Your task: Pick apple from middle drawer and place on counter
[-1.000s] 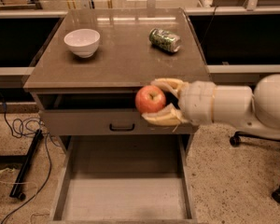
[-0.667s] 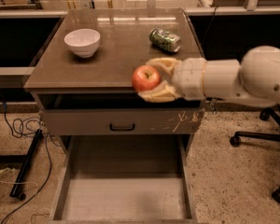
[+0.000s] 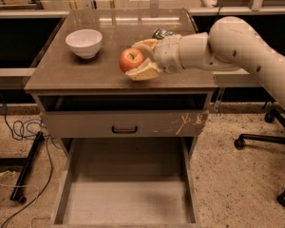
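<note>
The red-orange apple (image 3: 131, 60) is held between the cream fingers (image 3: 143, 71) of my gripper (image 3: 138, 59), over the counter (image 3: 85, 72) near its middle front. The gripper is shut on the apple; I cannot tell whether the apple touches the surface. The white arm reaches in from the right. The middle drawer (image 3: 126, 194) stands pulled out below, its floor bare. Above it is a closed drawer front with a dark handle (image 3: 124, 129) and pale scratches.
A white bowl (image 3: 84, 42) sits on the counter's left back. A green drink can (image 3: 162, 33) lies behind the gripper, mostly hidden. Cables (image 3: 19, 127) trail on the floor at left. An office chair base (image 3: 268, 144) stands at right.
The gripper has carried the apple up and back, from in front of the drawer fronts to over the counter top.
</note>
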You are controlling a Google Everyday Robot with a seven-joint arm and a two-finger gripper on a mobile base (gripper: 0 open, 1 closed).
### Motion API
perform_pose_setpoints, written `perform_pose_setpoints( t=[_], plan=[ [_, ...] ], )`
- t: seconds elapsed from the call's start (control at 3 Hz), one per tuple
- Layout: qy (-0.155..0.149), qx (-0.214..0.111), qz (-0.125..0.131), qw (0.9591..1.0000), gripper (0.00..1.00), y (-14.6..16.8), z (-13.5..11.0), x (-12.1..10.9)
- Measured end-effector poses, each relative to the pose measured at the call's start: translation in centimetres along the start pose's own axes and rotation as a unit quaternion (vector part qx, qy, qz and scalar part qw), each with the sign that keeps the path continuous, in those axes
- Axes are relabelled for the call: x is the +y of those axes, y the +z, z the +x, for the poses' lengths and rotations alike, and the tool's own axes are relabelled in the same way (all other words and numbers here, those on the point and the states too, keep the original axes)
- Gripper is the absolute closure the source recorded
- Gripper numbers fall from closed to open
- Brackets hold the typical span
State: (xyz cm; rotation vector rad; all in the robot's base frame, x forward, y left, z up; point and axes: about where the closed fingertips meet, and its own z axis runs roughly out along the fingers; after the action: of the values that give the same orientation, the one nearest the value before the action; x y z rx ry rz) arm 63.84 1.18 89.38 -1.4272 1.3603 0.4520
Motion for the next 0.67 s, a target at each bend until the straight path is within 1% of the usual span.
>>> perform_pose_setpoints(
  t=[0.33,0.67],
  plan=[
    [0.007,0.011,-0.018,0.9998,1.0,3.1,0.9,-1.5],
    [0.017,0.029,-0.024,0.9992,1.0,4.9,2.5,-2.7]
  ],
)
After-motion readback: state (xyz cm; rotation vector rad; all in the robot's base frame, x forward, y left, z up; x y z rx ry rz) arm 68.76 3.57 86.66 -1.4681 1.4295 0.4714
